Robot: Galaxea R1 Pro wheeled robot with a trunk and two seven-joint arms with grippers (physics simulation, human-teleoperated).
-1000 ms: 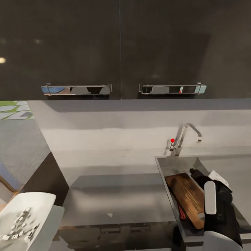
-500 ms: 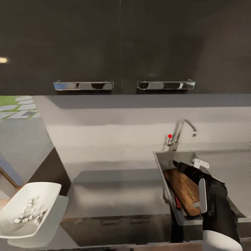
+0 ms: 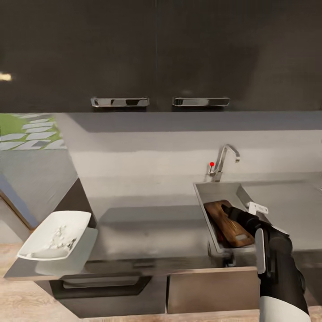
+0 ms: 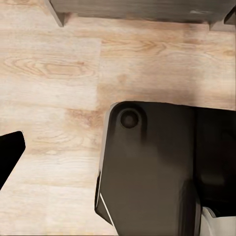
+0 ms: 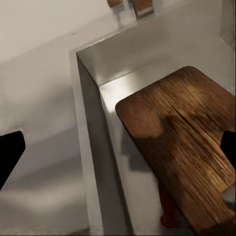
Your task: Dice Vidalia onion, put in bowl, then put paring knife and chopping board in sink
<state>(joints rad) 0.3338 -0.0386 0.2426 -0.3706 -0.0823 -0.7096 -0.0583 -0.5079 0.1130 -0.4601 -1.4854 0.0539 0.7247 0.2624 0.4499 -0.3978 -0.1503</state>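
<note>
The dark brown chopping board (image 3: 226, 219) lies tilted inside the grey sink (image 3: 210, 190), below the chrome tap (image 3: 223, 160). In the right wrist view the board (image 5: 184, 147) leans on the basin wall, and the reddish handle of the paring knife (image 5: 168, 212) pokes out beneath it. My right gripper (image 3: 231, 211) hovers open just over the board, holding nothing; its fingertips (image 5: 9, 152) stand wide apart. The white bowl (image 3: 42, 248) sits at the countertop's (image 3: 152, 232) left end with pale diced onion (image 3: 60, 237) in it. My left gripper (image 4: 7, 160) hangs low over the floor.
Dark wall cabinets with chrome handles (image 3: 120, 102) hang above the counter. Dark base cabinets (image 3: 210, 290) stand under it. Light wooden floor (image 4: 59, 69) lies below, with my own dark base (image 4: 152, 167) beside the left gripper. A flat drainboard (image 3: 286, 205) extends right of the sink.
The whole view has pulled back from the counter, so the camera moved. The board stays in the sink; my right gripper stays open above it.
</note>
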